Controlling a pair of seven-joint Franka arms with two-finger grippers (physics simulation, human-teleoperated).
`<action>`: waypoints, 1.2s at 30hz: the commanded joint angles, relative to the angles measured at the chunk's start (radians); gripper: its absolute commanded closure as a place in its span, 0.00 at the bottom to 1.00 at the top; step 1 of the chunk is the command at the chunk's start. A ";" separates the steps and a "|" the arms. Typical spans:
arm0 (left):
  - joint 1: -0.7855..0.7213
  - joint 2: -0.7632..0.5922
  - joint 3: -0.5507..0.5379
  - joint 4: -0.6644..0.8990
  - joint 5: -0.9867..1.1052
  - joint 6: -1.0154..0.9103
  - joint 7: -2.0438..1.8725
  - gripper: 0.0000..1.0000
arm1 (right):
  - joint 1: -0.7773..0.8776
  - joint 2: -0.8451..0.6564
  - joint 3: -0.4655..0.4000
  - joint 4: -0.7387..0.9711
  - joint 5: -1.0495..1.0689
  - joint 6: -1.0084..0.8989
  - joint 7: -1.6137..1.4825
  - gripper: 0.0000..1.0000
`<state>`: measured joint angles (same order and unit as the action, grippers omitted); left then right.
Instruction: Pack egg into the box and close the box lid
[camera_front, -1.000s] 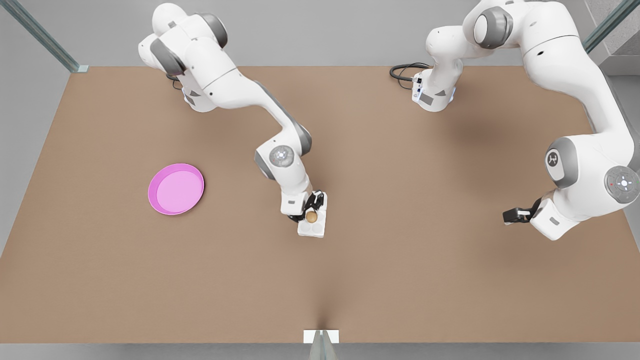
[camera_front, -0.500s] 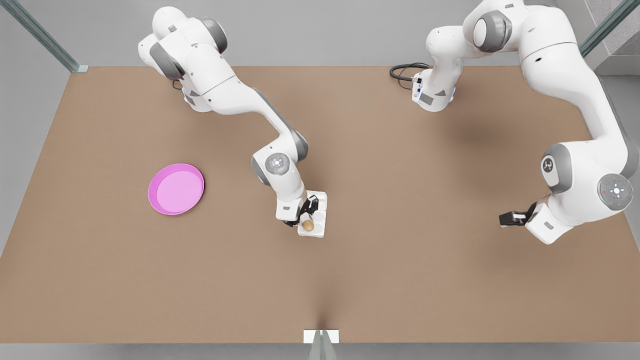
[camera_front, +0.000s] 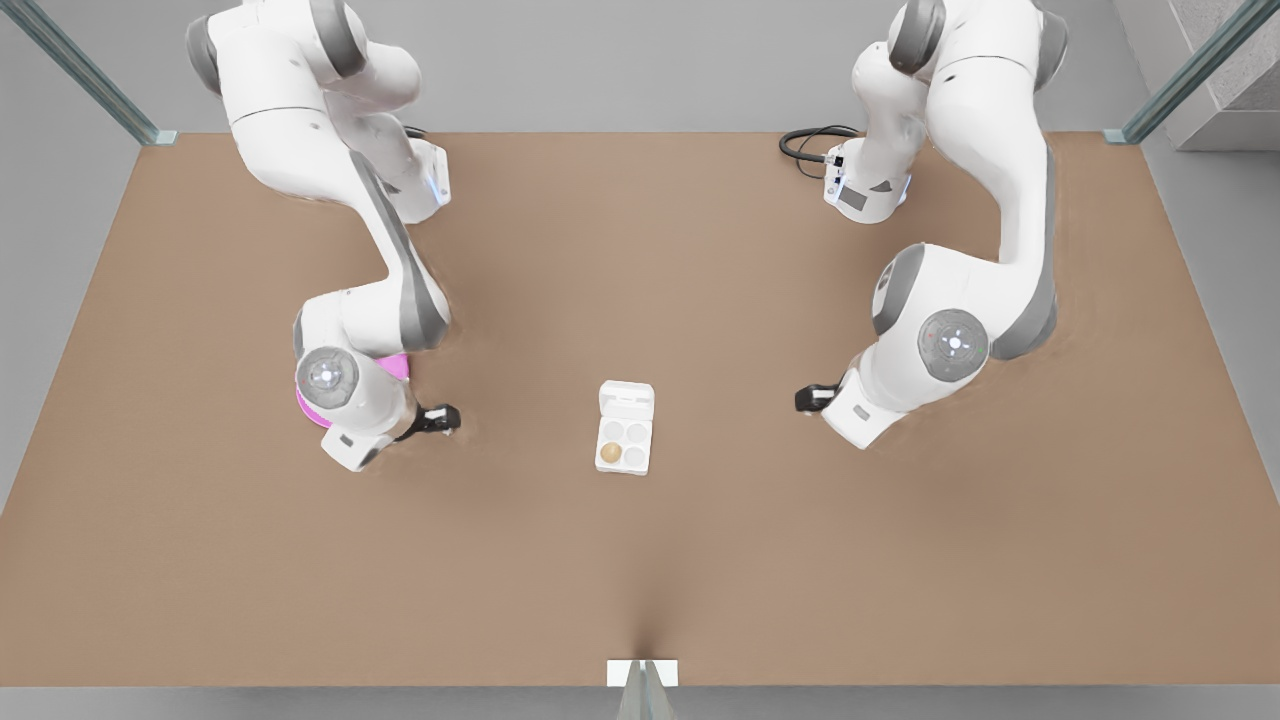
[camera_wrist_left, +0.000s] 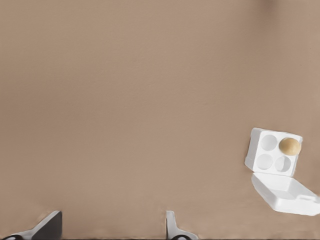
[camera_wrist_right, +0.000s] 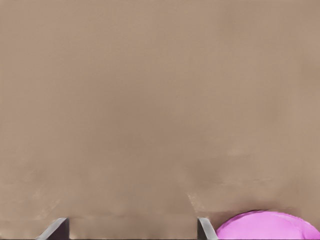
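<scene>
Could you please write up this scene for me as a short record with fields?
egg: seated in one cup of the box, three cups empty
box lid: open, lying flat beside the cups
left pincer: open, empty, apart from the box on the front view's right
right pincer: open, empty, by the pink plate on the front view's left
left to do: close the lid

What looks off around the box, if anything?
Nothing stands out. The egg sits in one cup of the box; the lid lies open, not yet shut. The left claw, at the front view's right, and the right claw, at its left, hang open, clear of the box.
</scene>
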<state>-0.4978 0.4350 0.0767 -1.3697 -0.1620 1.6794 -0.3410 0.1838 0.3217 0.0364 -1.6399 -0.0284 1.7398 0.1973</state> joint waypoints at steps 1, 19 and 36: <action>-0.063 0.008 0.001 -0.002 -0.186 0.012 -0.018 0.00 | -0.023 -0.041 -0.004 0.000 -0.008 -0.049 0.005 0.00; -0.456 0.292 0.046 -0.034 -0.172 0.499 -0.365 0.79 | -0.070 -0.213 -0.161 0.029 -0.059 -0.134 -0.007 0.00; -0.459 0.335 0.109 -0.019 -0.174 0.671 -0.366 0.79 | -0.073 -0.214 -0.162 0.029 -0.061 -0.141 -0.015 0.00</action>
<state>-0.9557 0.7736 0.1856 -1.3883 -0.3362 2.3675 -0.7072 0.1098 0.1074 -0.1257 -1.6107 -0.0890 1.5990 0.1825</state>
